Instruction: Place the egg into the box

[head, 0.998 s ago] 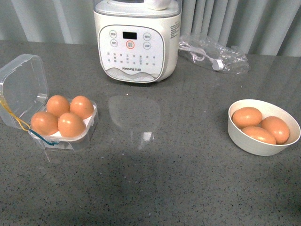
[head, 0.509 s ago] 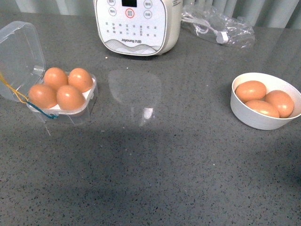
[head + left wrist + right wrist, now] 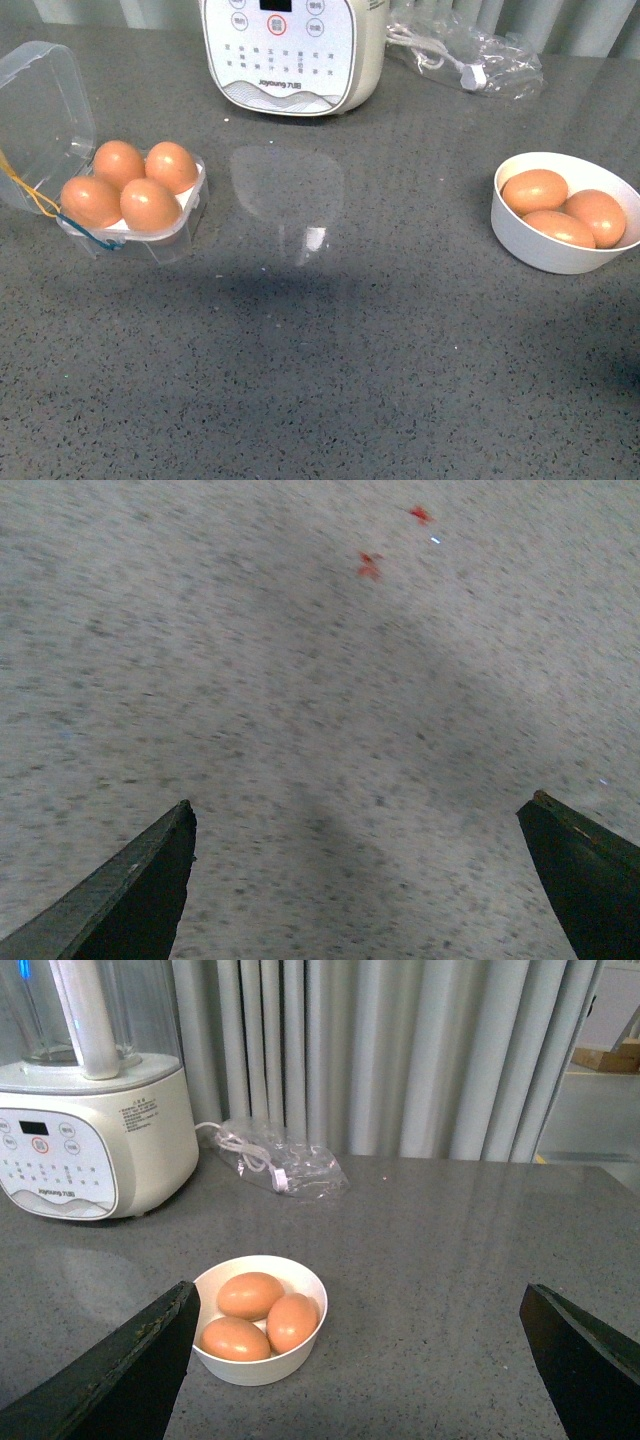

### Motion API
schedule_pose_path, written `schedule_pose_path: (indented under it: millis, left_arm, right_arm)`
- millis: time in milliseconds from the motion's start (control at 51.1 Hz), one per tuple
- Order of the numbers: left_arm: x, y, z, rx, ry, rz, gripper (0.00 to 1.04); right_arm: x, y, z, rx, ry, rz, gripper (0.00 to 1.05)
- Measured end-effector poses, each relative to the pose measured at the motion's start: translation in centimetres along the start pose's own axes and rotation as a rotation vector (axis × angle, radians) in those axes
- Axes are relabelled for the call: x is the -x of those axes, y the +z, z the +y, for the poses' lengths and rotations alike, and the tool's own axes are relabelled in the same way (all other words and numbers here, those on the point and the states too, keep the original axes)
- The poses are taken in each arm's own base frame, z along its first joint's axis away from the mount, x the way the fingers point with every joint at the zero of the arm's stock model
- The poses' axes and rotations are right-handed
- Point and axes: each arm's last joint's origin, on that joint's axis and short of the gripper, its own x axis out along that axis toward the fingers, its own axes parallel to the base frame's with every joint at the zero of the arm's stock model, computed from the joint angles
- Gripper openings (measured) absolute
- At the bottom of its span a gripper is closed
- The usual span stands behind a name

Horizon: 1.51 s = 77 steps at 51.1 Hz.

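Left claw (image 3: 360, 810): spread wide with nothing between my two dark fingertips. It hangs over a bare stretch of the grey speckled desk (image 3: 250, 680).
Marks under left claw: two small red flecks (image 3: 370, 565) on the desk surface, well ahead of the fingertips.
Right claw (image 3: 360, 1295): also spread wide and holding nothing. It is raised above the desk and faces the white bowl (image 3: 260, 1360).
Box (image 3: 165, 240): a clear plastic case at the left of the desk in the front view, well apart from the bowl on the right.
Lid (image 3: 45, 110): clear and hinged open, standing up behind and to the left of the box.
Bands: a yellow band (image 3: 25, 190) runs across the lid's lower edge. A blue band (image 3: 95, 238) hangs at the box's front corner.
Eggs in the box: all four cells are filled with orange-brown eggs. They are the back-left egg (image 3: 118, 160), back-right egg (image 3: 171, 165), front-left egg (image 3: 90, 200) and front-right egg (image 3: 150, 203).
Eggs in the bowl: three bowl eggs (image 3: 250, 1295) of the same colour lie touching one another inside.
Appliance (image 3: 290, 50): a white machine with a round button panel at the back of the desk, between box and bowl.
Bag (image 3: 470, 55): clear plastic holding a white cable, just right of the appliance.
Backdrop: a grey pleated curtain (image 3: 400, 1050) behind the desk.
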Motion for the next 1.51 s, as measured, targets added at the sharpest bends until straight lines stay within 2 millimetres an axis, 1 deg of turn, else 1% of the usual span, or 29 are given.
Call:
schedule_pose_path:
  millis: [137,254,313,372,450,470,548,568,587,626,666,685,724,763,822,900,959,998,1292,1351,1507]
  left_arm:
    - [0.4,-0.2,-1.9,0.002,-0.135,0.069,0.98]
    - [1.3,0.4,-2.5,0.012,-0.174,0.053,0.98]
    - [1.7,1.0,-2.1,0.026,-0.157,0.022,0.98]
    - [2.1,1.6,-1.0,0.048,-0.111,-0.025,0.98]
    - [2.5,2.0,0.1,0.058,-0.054,-0.072,0.98]
    - [2.7,2.2,0.6,0.062,-0.029,-0.103,0.98]
    - [3.5,2.3,1.5,0.067,-0.026,-0.172,0.97]
    - [3.4,2.2,1.7,0.039,-0.085,-0.191,0.95]
    - [3.6,2.0,1.6,-0.002,-0.213,-0.25,0.89]
    - [4.4,1.2,1.6,-0.11,-0.386,-0.349,0.81]
    - [5.1,0.1,1.5,-0.19,-0.476,-0.409,0.73]
    - [5.7,-0.6,1.4,-0.23,-0.509,-0.455,0.68]
    - [6.8,-1.5,1.3,-0.274,-0.536,-0.505,0.59]
    - [7.6,-2.1,1.4,-0.293,-0.536,-0.521,0.52]
    - [9.0,-2.8,1.6,-0.311,-0.525,-0.539,0.38]
    - [10.2,-3.7,1.7,-0.32,-0.526,-0.543,0.24]
    - [11.2,-4.4,2.0,-0.323,-0.522,-0.539,0.09]
    - [11.7,-4.8,2.1,-0.322,-0.518,-0.538,0.03]
    - [14.5,-6.6,2.9,-0.333,-0.519,-0.538,0.04]
    - [15.0,-7.0,2.8,-0.327,-0.499,-0.542,0.04]
    - [16.1,-7.7,2.8,-0.336,-0.524,-0.539,0.04]
  right_arm:
    - [0.0,0.0,0.0,0.0,0.0,0.0,0.97]
    - [0.0,0.0,0.0,0.0,0.0,0.0,0.97]
    - [0.0,0.0,0.0,0.0,0.0,0.0,0.97]
    - [0.0,0.0,0.0,0.0,0.0,0.0,0.97]
    - [0.0,0.0,0.0,0.0,0.0,0.0,0.97]
    - [0.0,0.0,0.0,0.0,0.0,0.0,0.97]
    - [0.0,0.0,0.0,0.0,0.0,0.0,0.97]
    - [0.0,0.0,0.0,0.0,0.0,0.0,0.97]
    - [0.0,0.0,0.0,0.0,0.0,0.0,0.97]
    - [0.0,0.0,0.0,0.0,0.0,0.0,0.97]
    - [0.0,0.0,0.0,0.0,-0.002,0.0,0.97]
    - [0.0,0.0,0.0,0.0,-0.002,0.0,0.97]
    - [0.0,0.0,0.0,0.0,0.0,0.001,0.97]
    - [0.0,0.0,0.0,0.0,0.0,0.0,0.97]
    - [0.0,0.0,0.0,0.0,-0.002,0.0,0.97]
    - [0.0,0.0,0.0,0.0,-0.001,0.0,0.97]
    - [0.0,0.0,0.0,0.0,0.0,0.0,0.97]
    - [0.0,0.0,0.0,0.0,0.0,0.0,0.97]
    - [0.0,0.0,0.0,0.0,-0.001,0.0,0.97]
    - [0.0,0.0,0.0,0.0,-0.001,0.0,0.97]
    - [0.0,0.0,0.0,0.0,-0.001,0.0,0.97]
